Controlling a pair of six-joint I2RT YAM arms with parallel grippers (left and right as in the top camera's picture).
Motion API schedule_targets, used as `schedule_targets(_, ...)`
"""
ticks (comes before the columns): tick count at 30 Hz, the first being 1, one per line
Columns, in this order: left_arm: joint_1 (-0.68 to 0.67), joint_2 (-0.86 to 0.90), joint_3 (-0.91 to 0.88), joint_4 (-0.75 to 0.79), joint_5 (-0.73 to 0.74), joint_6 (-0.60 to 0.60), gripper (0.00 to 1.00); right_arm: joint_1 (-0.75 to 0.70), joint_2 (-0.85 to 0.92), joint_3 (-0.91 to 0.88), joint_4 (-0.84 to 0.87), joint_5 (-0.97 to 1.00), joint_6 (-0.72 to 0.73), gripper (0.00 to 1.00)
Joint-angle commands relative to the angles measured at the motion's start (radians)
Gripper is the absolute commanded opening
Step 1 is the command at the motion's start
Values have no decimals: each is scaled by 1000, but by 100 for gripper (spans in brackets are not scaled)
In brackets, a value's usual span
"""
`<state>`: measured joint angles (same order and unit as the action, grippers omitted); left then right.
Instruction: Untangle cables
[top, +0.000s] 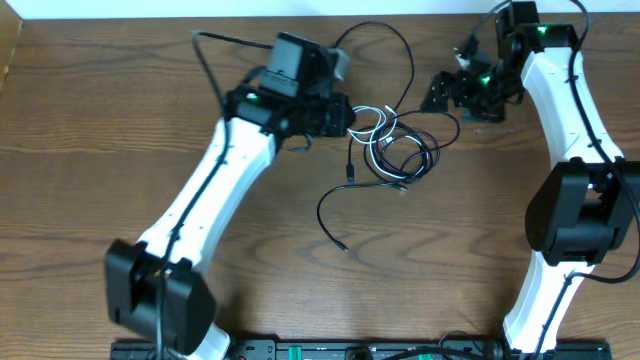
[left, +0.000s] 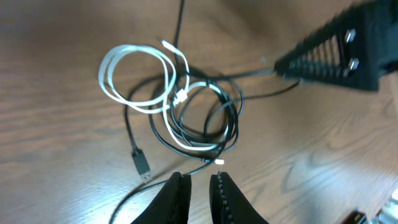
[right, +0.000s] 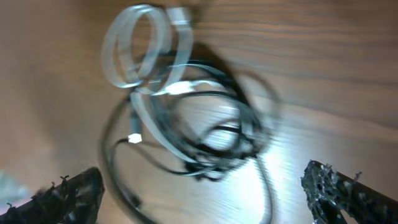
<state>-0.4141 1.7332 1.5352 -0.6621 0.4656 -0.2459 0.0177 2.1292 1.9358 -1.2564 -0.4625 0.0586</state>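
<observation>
Knotted black-and-white thin cords (top: 395, 145) | left gripper (left: 199, 190) barely parted, empty | right gripper (right: 202, 177) splayed | risk: one-strand pull tightens knot

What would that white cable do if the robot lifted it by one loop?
Probably floppy: the white cable lies in loose curls, so it should sag. It is likely light, being so thin. It overlaps the black cables, so lifting it may drag them along.
</observation>
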Motion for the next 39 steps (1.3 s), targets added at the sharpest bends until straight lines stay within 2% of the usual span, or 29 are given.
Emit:
schedule_targets(1,-48,37,7,2,6,25,17,-16,-11,23,-11,229,138,99)
schedule_targets(5,-98,46,7,5,6,97,17,-49,-11,23,-3,288,155,99)
schedule_targets(6,-114,46,7,4,5,126,21,-69,-11,23,0,288,154,99)
schedule_targets(8,-130,46,7,4,5,152,21,-95,-11,23,0,284,145,99)
schedule_targets(10,-140,48,7,5,6,165,24,-112,-11,23,-2,256,98,96)
schedule_targets(11,-147,55,7,5,5,170,28,-120,-11,23,-7,223,40,96)
schedule_targets(17,-185,108,3,10,6,224,29,-123,-11,23,-20,219,-12,99)
schedule_targets(23,-269,222,2,116,-7,374,30,-121,-10,23,-20,216,-11,99)
schedule_targets(31,-338,378,2,289,-42,385,34,-121,-10,23,-28,216,-11,99)
schedule_targets(39,-362,450,2,334,-82,384,34,-121,-10,23,-30,216,-11,99)
